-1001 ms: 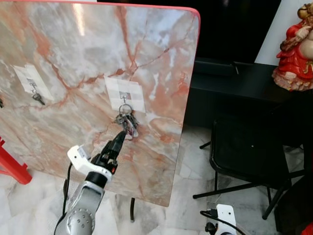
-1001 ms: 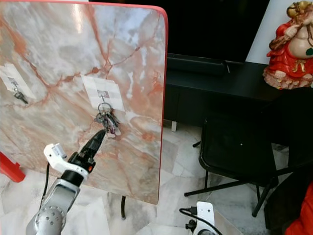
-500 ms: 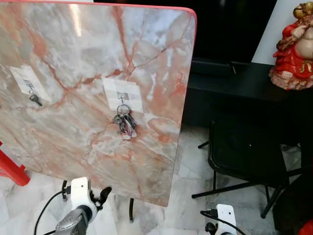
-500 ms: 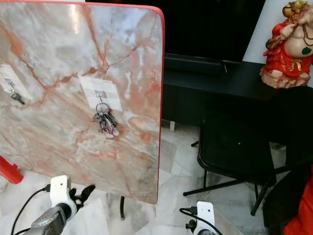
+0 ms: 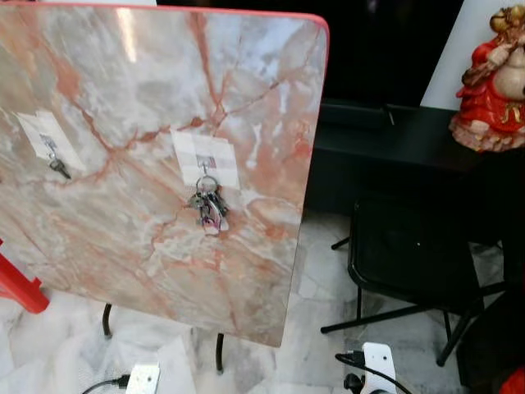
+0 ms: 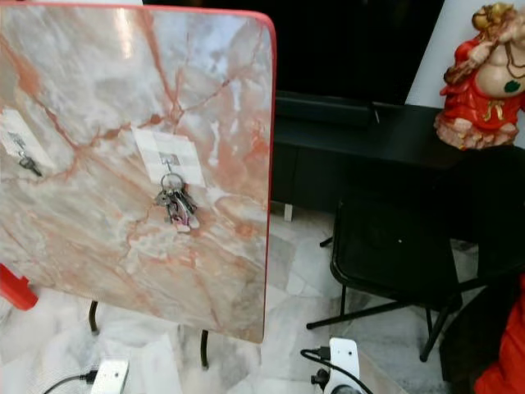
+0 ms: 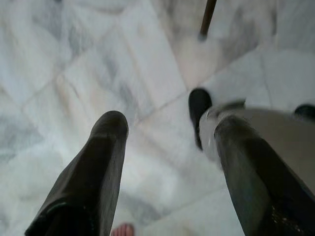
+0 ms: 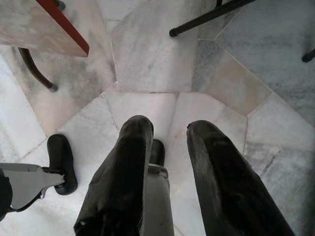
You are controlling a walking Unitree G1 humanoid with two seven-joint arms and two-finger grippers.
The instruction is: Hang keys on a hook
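The keys (image 5: pixel 208 209) hang as one bunch from a ring on the hook (image 5: pixel 206 164), which sits on a pale square pad (image 5: pixel 205 158) near the middle of the upright marble panel (image 5: pixel 148 107). The bunch is a cluster of grey metal blades with a pink tag among them, lying flat against the stone just below the pad. A second hook (image 5: pixel 51 146) on its own pad near the panel's left edge carries a single small dark key (image 5: pixel 59 168). Another key hangs farther left, at the very edge of view.

The panel is pink-veined marble with a red rim (image 5: pixel 325 49); its right edge runs down beside a black chair (image 5: pixel 410 254) and a low black cabinet (image 5: pixel 394 148), with a strip of tiled floor (image 5: pixel 320 279) open between them. A red figurine (image 5: pixel 492 82) stands on the cabinet's far right end. Below the panel's lower edge two thin dark legs (image 5: pixel 107 320) reach the floor, and that floor lies open in front.

The left tool (image 7: pixel 167 147) hangs low over the marble floor, its two black fingers (image 7: pixel 103 162) spread wide and holding nothing. The right tool (image 8: pixel 170 147) also points at the floor, its fingers (image 8: pixel 133 162) set narrowly apart, empty, with the panel's red-rimmed lower corner nearby.
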